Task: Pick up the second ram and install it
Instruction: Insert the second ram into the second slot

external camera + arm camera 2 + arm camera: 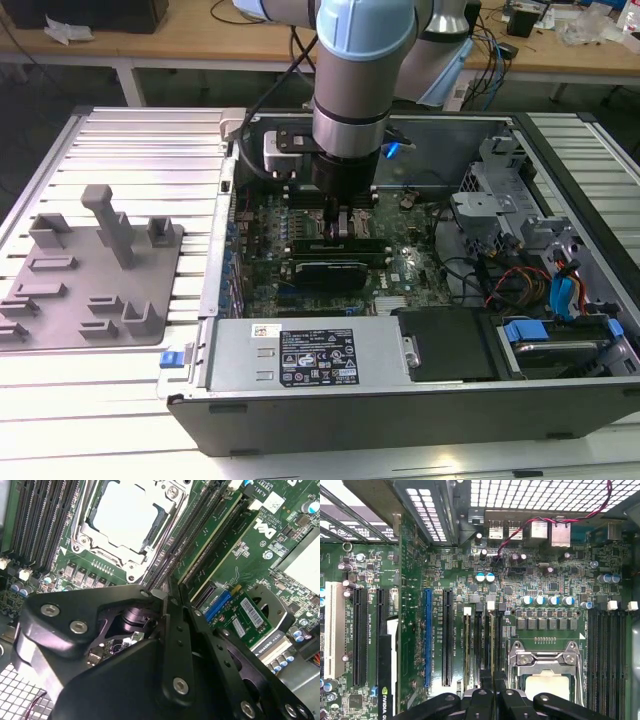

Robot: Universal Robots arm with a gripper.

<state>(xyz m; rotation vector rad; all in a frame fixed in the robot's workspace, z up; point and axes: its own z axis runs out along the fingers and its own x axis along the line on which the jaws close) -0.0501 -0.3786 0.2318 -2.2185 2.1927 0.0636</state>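
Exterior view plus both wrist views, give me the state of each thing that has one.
gripper: fingers shut, down at the memory slots.
second ram: on edge along a slot beneath the fingers; whether it is seated is unclear.
processor socket: no cooler on it, frame closed.
computer case: lying flat, side open.

An open computer case point(400, 400) lies on the slatted desk point(130, 150) before me, its green motherboard point(560, 570) exposed. A processor socket point(125, 515) with no cooler sits between two banks of memory slots point(612, 655), one of them empty. Beside the case, toward the exterior view's left, rests a grey fixture tray point(90, 290). A blue expansion slot point(427, 637) stands among black ones.
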